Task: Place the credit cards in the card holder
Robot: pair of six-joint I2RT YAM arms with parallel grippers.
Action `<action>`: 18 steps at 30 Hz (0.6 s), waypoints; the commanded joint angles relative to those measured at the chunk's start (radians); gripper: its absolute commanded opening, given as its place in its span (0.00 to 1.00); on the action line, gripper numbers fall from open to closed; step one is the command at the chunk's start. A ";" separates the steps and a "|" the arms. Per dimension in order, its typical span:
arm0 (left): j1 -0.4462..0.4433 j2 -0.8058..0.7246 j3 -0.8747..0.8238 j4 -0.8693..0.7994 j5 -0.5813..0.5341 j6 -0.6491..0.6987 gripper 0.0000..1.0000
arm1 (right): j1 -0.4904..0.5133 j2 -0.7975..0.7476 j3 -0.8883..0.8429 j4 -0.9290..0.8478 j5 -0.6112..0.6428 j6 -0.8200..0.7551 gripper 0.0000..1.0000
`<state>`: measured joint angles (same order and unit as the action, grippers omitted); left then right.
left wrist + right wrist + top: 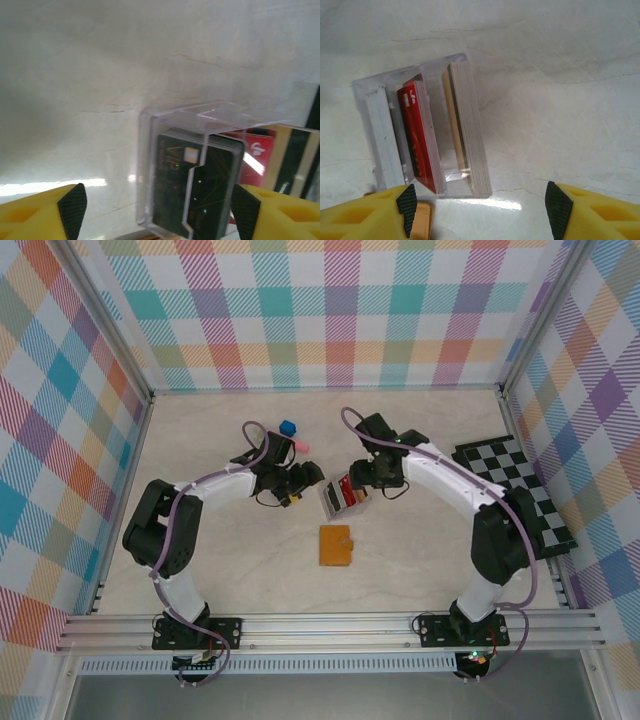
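Observation:
The credit cards [343, 494] stand on edge in stacks inside a clear plastic box [328, 502] at the table's middle. The orange-brown card holder [335, 545] lies flat just in front of it. My left gripper [308, 477] hovers at the box's left side and my right gripper [364, 480] at its right. In the left wrist view the black cards [200, 190] and a red card [257, 155] sit between my open left gripper [158, 210] fingers. In the right wrist view, red cards [420, 140] and a tan-edged stack [467, 130] lie ahead of my open right gripper [481, 207].
A blue cube [288, 427] and a small pink object [299, 445] lie behind the left arm. A black-and-white chequered board [515, 490] lies at the right wall. Chequered walls close in the table on three sides.

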<state>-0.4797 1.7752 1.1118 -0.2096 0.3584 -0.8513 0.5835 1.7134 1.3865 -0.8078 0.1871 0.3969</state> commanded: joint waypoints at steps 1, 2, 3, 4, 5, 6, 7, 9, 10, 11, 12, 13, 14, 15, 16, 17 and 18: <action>-0.001 0.035 0.025 0.074 0.063 -0.019 0.74 | 0.004 0.052 0.067 -0.090 0.064 -0.020 0.71; -0.001 0.041 0.026 0.073 0.065 -0.019 0.72 | 0.004 0.064 0.075 -0.092 0.063 -0.021 0.71; 0.000 0.046 0.026 0.072 0.067 -0.019 0.71 | 0.004 0.070 0.078 -0.093 0.060 -0.020 0.71; -0.001 0.051 0.028 0.070 0.067 -0.019 0.69 | 0.004 0.075 0.081 -0.090 0.057 -0.019 0.71; -0.001 0.057 0.028 0.067 0.067 -0.019 0.67 | 0.004 0.079 0.081 -0.085 0.055 -0.017 0.72; -0.003 0.059 0.028 0.067 0.065 -0.020 0.66 | 0.004 0.081 0.082 -0.084 0.053 -0.016 0.72; -0.005 0.063 0.025 0.071 0.065 -0.023 0.65 | 0.004 0.087 0.084 -0.084 0.051 -0.016 0.72; -0.007 0.074 0.024 0.086 0.081 -0.026 0.65 | 0.004 0.094 0.088 -0.082 0.048 -0.014 0.72; -0.011 0.082 0.024 0.095 0.091 -0.029 0.63 | 0.004 0.099 0.088 -0.083 0.048 -0.012 0.72; -0.013 0.088 0.023 0.103 0.100 -0.031 0.62 | 0.003 0.104 0.089 -0.082 0.048 -0.012 0.72; -0.017 0.093 0.024 0.105 0.102 -0.031 0.62 | 0.004 0.109 0.092 -0.084 0.048 -0.012 0.73; -0.020 0.097 0.025 0.102 0.101 -0.031 0.61 | 0.004 0.112 0.094 -0.084 0.048 -0.014 0.73; -0.022 0.101 0.025 0.097 0.097 -0.030 0.61 | 0.004 0.114 0.097 -0.085 0.049 -0.016 0.73; -0.023 0.106 0.025 0.094 0.096 -0.028 0.60 | 0.004 0.118 0.100 -0.086 0.051 -0.016 0.73; -0.024 0.110 0.025 0.092 0.096 -0.028 0.58 | 0.003 0.122 0.104 -0.088 0.054 -0.018 0.73; -0.025 0.113 0.025 0.085 0.092 -0.028 0.57 | 0.004 0.124 0.107 -0.091 0.058 -0.020 0.73; -0.026 0.115 0.023 0.077 0.088 -0.026 0.56 | 0.004 0.128 0.111 -0.093 0.060 -0.023 0.73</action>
<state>-0.4992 1.8751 1.1221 -0.1257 0.4362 -0.8753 0.5835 1.8244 1.4628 -0.8696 0.2287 0.3901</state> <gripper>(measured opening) 0.567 0.728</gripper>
